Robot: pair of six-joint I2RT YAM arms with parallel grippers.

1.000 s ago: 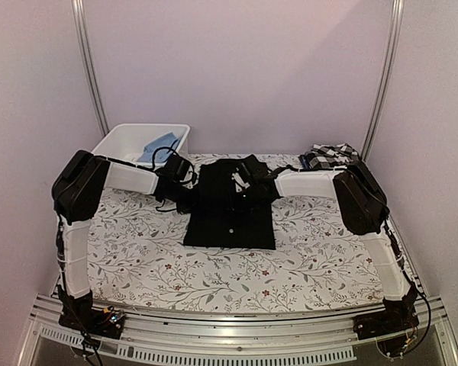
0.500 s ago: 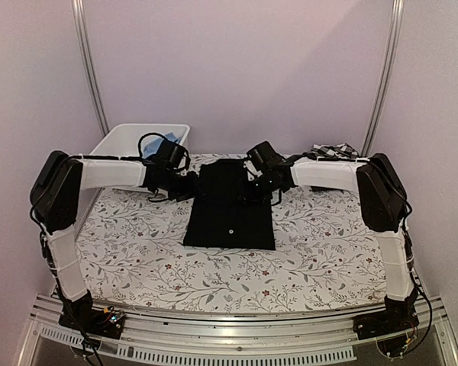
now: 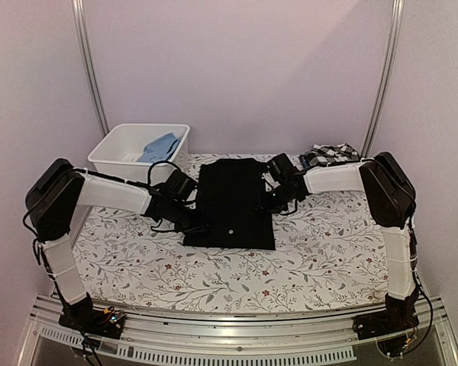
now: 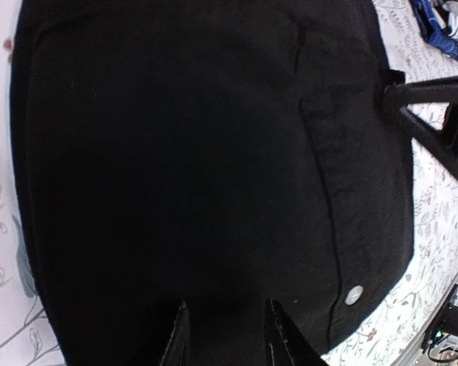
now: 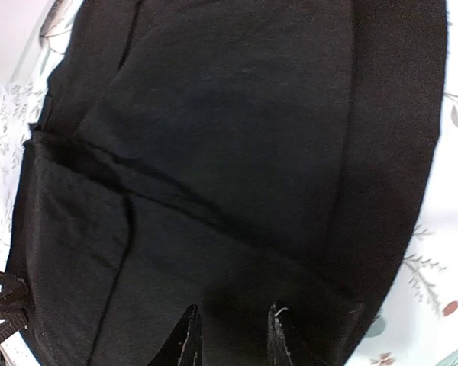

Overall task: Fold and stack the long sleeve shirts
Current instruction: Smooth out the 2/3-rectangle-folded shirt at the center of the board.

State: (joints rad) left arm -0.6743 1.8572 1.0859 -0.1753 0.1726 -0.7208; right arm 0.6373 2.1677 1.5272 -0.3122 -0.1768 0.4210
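Top external view, from the left: a white plastic bin (image 3: 111,145) stands at the far left corner of the table (image 3: 328,252), which has a floral cover, and a light blue cloth (image 3: 159,145) lies in it. Just right of the bin, the left gripper (image 3: 194,219) reaches low to the near left edge of the plain black long sleeve shirt (image 3: 233,194). This shirt lies folded into a flat rectangle at the middle of the table, with a small white button (image 3: 233,229) showing near its near hem. The right gripper (image 3: 273,200) sits at the shirt's right edge, a little farther back than the left one. A black-and-white checked shirt (image 3: 332,155) lies bunched at the far right.

Left wrist view: the jaws stand narrowly apart over the black cloth; I cannot tell whether they pinch it. Right wrist view: the jaws are likewise a narrow gap apart at the shirt's edge, and any hold on the cloth cannot be made out.
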